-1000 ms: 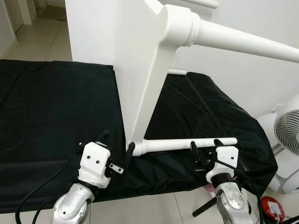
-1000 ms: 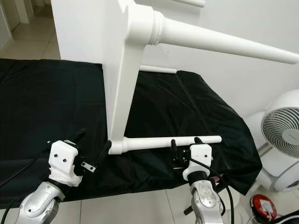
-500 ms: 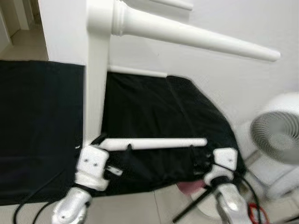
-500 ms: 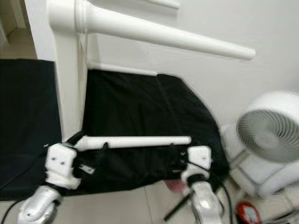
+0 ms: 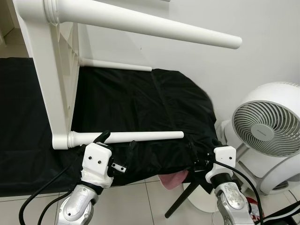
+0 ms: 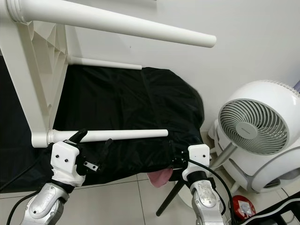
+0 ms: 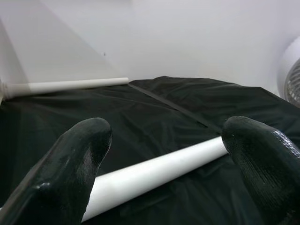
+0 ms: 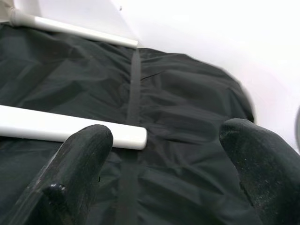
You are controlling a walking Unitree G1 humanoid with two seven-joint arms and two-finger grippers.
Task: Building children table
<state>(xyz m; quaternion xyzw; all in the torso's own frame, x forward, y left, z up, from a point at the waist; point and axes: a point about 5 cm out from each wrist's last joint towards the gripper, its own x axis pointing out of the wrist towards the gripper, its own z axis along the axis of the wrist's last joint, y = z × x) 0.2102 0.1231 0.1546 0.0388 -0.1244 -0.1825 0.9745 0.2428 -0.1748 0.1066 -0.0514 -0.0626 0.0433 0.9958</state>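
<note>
The white children's table (image 5: 50, 79) lies on its side on a black cloth (image 5: 140, 103), its legs pointing to the right. The upper leg (image 5: 140, 23) juts out high. The lower leg (image 5: 136, 136) rests on the cloth, and a far leg (image 5: 115, 65) lies by the wall. My left gripper (image 5: 119, 140) is open at the front edge, near the lower leg's base; in the left wrist view the leg (image 7: 150, 173) runs between its fingers. My right gripper (image 5: 205, 146) is open past the leg's tip (image 8: 133, 137), apart from it.
A white fan (image 5: 268, 126) stands on the tiled floor to the right, close to my right arm. A pink thing (image 5: 171, 179) and a black stand leg (image 5: 180, 202) show under the cloth's front corner. A white wall (image 5: 262, 42) runs behind.
The whole view has swung right, bringing the fan in. My right gripper, which was at the lower leg near its tip, now sits past the tip. My left gripper stays by the leg's base.
</note>
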